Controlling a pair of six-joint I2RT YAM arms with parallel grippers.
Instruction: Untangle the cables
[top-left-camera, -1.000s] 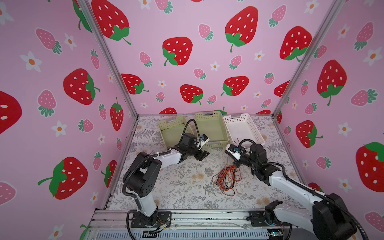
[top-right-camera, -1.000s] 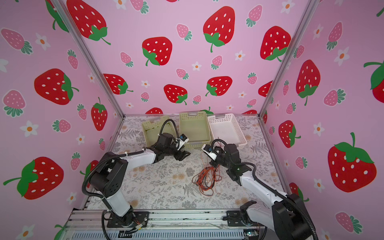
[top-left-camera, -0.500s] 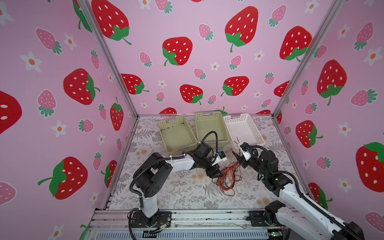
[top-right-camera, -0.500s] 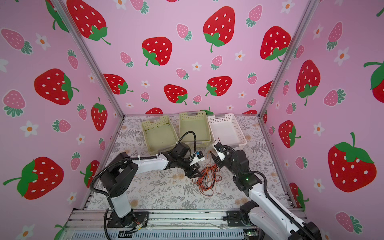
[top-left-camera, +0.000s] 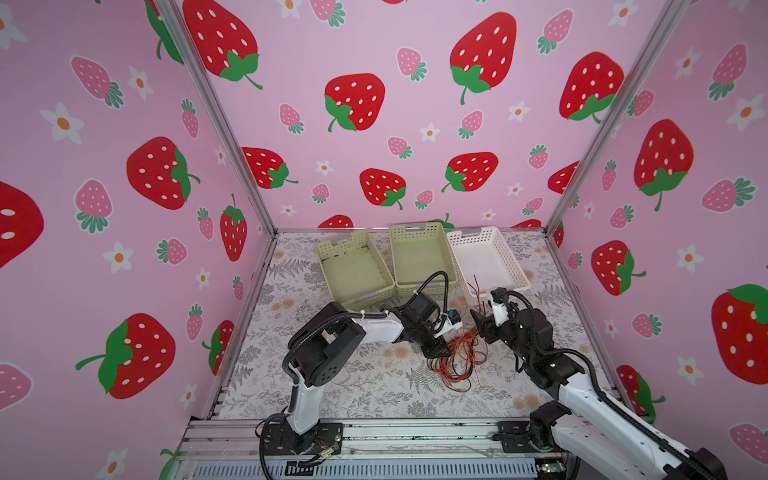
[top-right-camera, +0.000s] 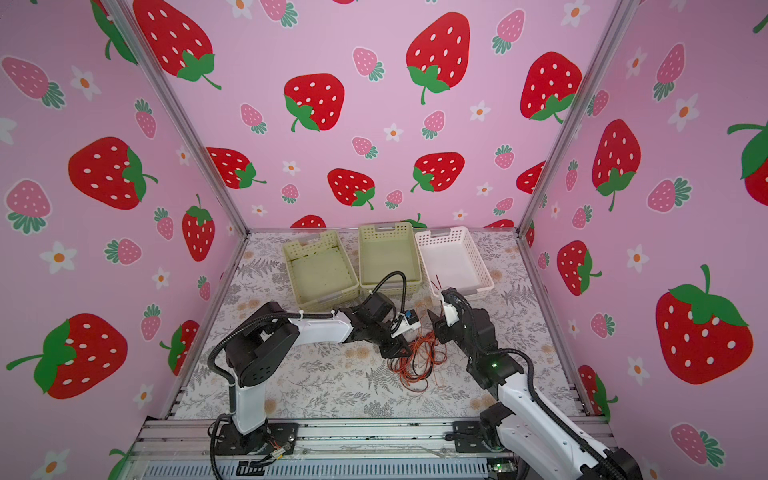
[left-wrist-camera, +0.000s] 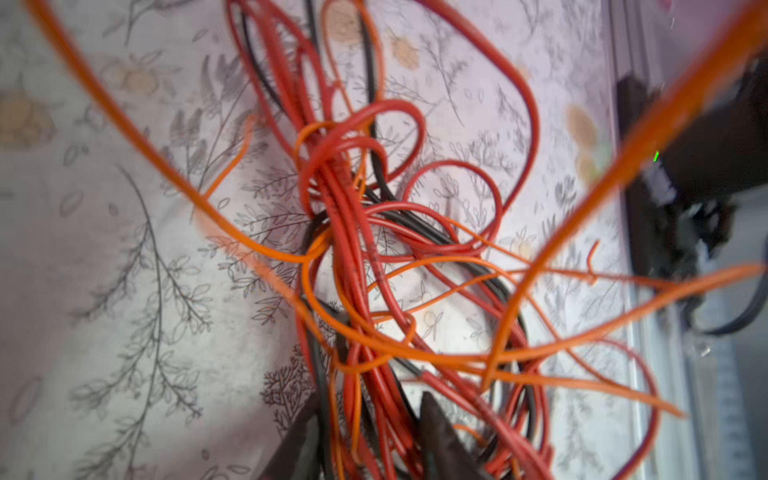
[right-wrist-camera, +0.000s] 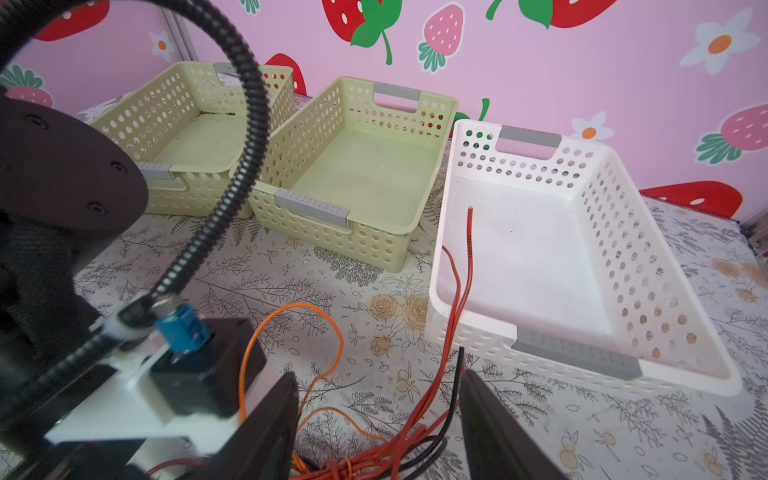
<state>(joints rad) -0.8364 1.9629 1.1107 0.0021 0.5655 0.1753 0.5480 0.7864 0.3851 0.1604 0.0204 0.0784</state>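
Early step, I judge: loosening the knot. The cables (top-left-camera: 457, 361) are lying tangled on the floral table (top-left-camera: 353, 386), between both grippers. The left gripper (left-wrist-camera: 368, 405) is pinching a bundle narrowly. The right gripper (right-wrist-camera: 378, 382) is standing wide, with strands passing through ungripped. The next move is probably calling for one strand (not several). Pink strawberry-print walls (top-left-camera: 374, 62) are enclosing the table.

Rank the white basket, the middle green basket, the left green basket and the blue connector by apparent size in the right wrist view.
Largest first:
1. white basket (nearest the camera, which flatters it)
2. middle green basket
3. left green basket, partly hidden
4. blue connector
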